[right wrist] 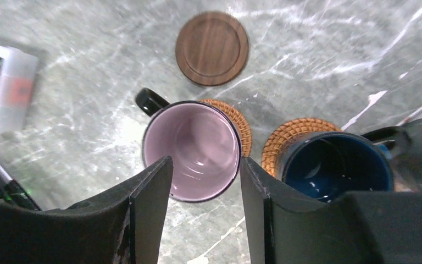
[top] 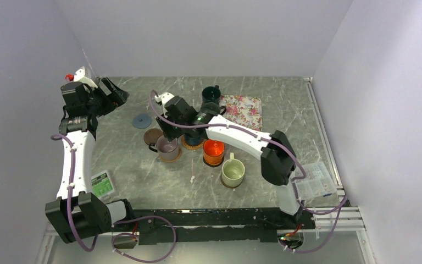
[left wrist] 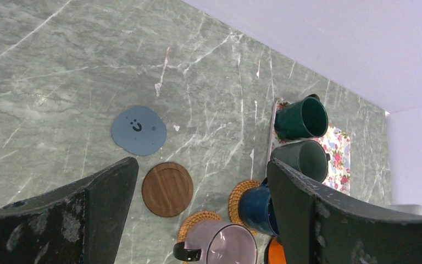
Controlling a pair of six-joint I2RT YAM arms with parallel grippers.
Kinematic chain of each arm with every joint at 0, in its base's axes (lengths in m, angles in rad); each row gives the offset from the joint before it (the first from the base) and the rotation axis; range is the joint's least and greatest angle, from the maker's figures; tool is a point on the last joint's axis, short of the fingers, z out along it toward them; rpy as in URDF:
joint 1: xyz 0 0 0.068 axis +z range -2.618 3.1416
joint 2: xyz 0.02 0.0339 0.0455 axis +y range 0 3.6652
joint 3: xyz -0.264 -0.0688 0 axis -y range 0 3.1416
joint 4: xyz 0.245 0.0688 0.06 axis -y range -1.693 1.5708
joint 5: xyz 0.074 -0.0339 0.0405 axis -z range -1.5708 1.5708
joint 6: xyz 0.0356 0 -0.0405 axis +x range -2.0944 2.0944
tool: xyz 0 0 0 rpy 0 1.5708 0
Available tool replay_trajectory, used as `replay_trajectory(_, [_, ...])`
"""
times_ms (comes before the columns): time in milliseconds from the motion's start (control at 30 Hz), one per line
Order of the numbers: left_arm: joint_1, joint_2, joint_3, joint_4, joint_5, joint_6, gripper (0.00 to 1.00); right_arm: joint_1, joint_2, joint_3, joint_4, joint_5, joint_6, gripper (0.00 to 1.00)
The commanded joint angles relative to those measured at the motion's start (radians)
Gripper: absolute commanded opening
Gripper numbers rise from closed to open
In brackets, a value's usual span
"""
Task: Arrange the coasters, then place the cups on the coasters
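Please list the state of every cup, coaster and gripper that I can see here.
mauve cup: upright, empty, on woven coaster
navy cup: upright, on woven coaster
orange cup: upright
cream cup: upright, empty
dark green cup: upright, no coaster
dark grey cup: upright, no coaster
grey-blue coaster: bare
brown coaster: bare
left gripper: open, empty
right gripper: open, above mauve cup

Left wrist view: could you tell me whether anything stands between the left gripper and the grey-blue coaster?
Nothing visible does: only bare table lies between the left gripper and the grey-blue coaster.
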Motion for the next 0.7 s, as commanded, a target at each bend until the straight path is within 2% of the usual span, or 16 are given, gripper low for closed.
replay_trajectory(0, [-0.025, 0.001, 0.0, 0.035, 0.012, 0.027, 0.94, -0.009, -0.157, -0.008, 0.042, 0.03, -0.022, 0.54])
replay_trajectory(167, [-0.056, 0.005, 0.003, 0.025, -0.003, 0.038, 0.94, -0.055, -0.236, -0.072, 0.021, 0.126, -0.029, 0.59])
replay_trajectory(400, [-0.12, 0.014, 0.002, 0.027, 0.002, 0.043, 0.94, -0.226, -0.332, -0.239, 0.065, 0.159, 0.025, 0.64])
replay_trajectory(667, [-0.187, 0.022, 0.005, 0.018, -0.016, 0.059, 0.94, -0.401, -0.302, -0.36, 0.166, 0.228, 0.074, 0.66])
